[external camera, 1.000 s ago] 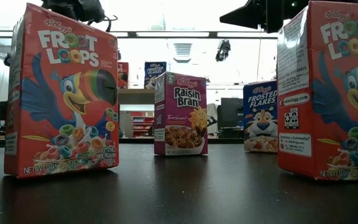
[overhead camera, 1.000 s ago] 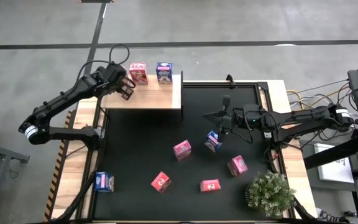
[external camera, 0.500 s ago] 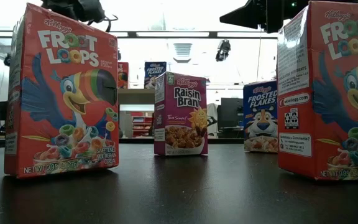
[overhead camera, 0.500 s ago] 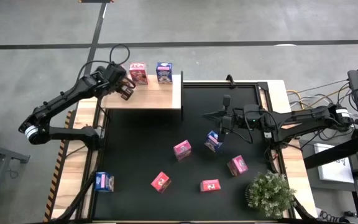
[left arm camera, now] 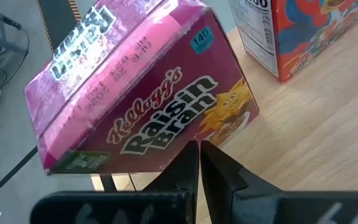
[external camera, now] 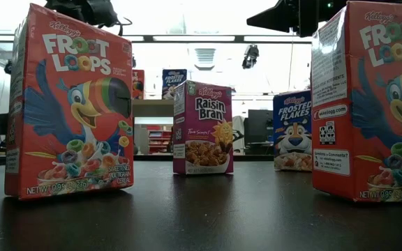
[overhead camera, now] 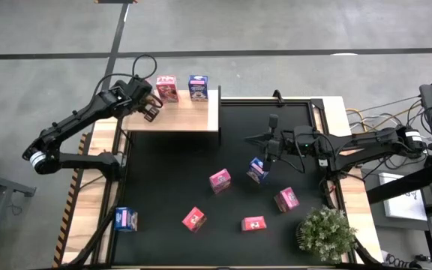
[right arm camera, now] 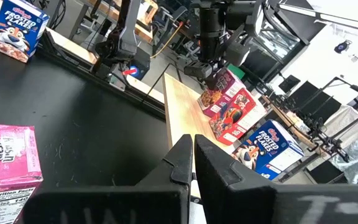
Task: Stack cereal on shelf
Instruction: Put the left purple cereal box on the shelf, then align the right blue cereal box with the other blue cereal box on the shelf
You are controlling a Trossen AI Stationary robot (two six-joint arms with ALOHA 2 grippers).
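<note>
Your left gripper is shut and empty next to an upright pink cardboard Raisin Bran box at the left end of the pale wooden shelf, just beside an upright red Froot Loops box and a blue Frosted Flakes box. Your right gripper, fingers pressed together and empty, hovers over the black counter near an upright blue box. Five more boxes lie scattered across the counter's middle and front, leaving its back open.

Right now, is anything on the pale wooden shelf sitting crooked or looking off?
No. The pink Raisin Bran carton at the light wooden shelf's left end is upright like the red Froot Loops box and blue Frosted Flakes box beside it.
</note>
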